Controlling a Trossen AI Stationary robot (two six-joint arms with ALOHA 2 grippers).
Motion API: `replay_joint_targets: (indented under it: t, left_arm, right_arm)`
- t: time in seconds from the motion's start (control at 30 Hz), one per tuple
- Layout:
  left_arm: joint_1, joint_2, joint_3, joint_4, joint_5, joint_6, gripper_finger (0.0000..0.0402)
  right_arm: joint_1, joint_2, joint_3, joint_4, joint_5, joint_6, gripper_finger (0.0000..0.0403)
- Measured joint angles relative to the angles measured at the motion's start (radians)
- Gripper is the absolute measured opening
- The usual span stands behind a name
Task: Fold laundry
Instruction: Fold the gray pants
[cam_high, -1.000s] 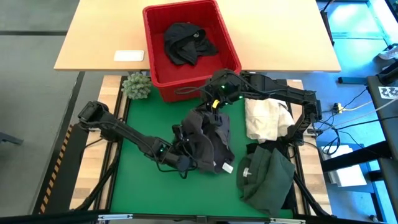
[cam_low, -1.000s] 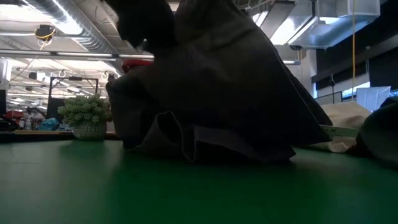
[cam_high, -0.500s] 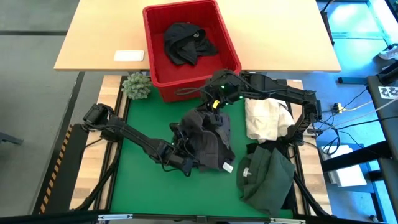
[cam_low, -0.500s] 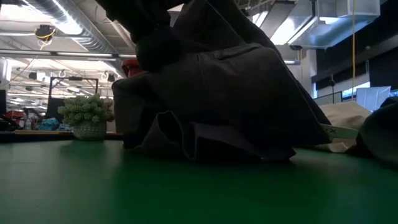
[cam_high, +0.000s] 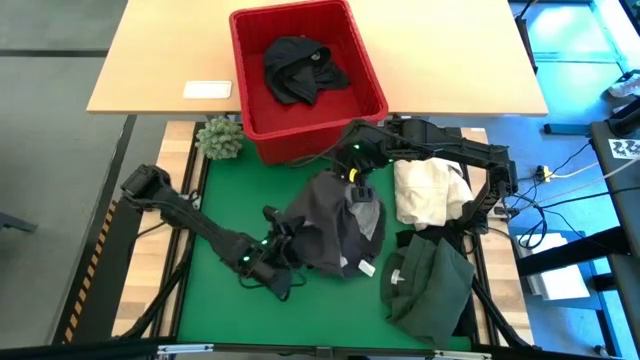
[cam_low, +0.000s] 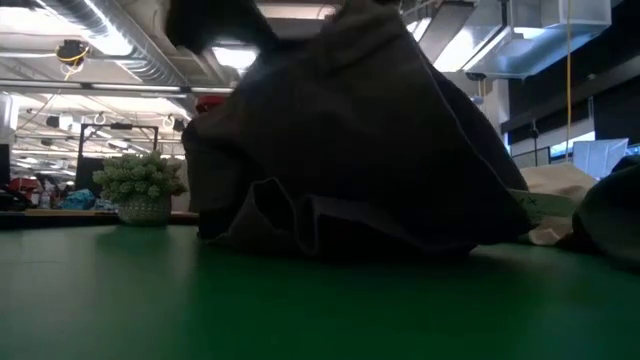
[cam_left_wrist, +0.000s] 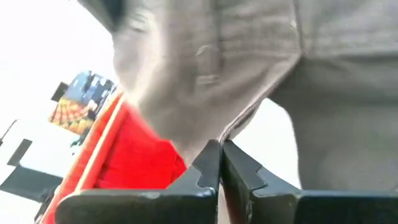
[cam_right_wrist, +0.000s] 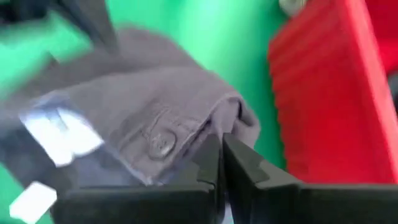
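Now | dark grey garment (cam_high: 335, 225) bunched, no clear axis | both jaws pinching it

A: What's on the mat (cam_high: 230, 200)?
B: A grey garment (cam_high: 335, 225), bunched in the middle. The left gripper (cam_high: 283, 252) is at its near-left edge, the right gripper (cam_high: 357, 185) at its far edge.
A: Other clothes?
B: A black garment (cam_high: 300, 68) in the red basket (cam_high: 370, 75). A cream heap (cam_high: 428, 192) and a green garment (cam_high: 430, 285) lie right of the grey one.
A: Anything else?
B: A small plant (cam_high: 221, 137) left of the basket.
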Motion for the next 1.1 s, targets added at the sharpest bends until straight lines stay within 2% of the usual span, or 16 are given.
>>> replay_joint_targets:
  t: [0.1,0.27,0.37,0.57,0.77,0.9,1.1]
  left_arm:
    - [-0.053,-0.051,0.000,-0.029,-0.011,-0.001,0.0002]
    - [-0.133,-0.120,0.000,-0.071,-0.035,-0.002,0.0001]
    - [-0.174,-0.157,0.000,-0.089,-0.048,-0.007,0.0001]
    - [-0.223,-0.221,0.000,-0.163,-0.076,-0.074,0.0000]
    - [-0.223,-0.243,0.000,-0.293,-0.049,-0.213,0.0000]
    - [-0.220,-0.243,0.000,-0.374,-0.009,-0.303,0.0000]
    - [-0.217,-0.243,0.000,-0.462,0.026,-0.393,0.0000]
  right_arm:
    - [0.000,0.000,0.000,-0.097,0.011,0.015,0.0027]
    - [0.013,0.000,0.000,-0.174,-0.062,0.079,0.0035]
    - [0.046,0.000,0.000,-0.221,-0.055,0.082,0.0042]
    - [0.149,0.000,0.000,-0.311,0.112,0.083,0.0074]
    - [0.233,0.000,-0.003,-0.372,0.239,0.198,0.0136]
    - [0.272,-0.003,-0.088,-0.350,0.238,0.286,0.0186]
    - [0.321,-0.001,-0.334,-0.241,0.239,0.341,0.0235]
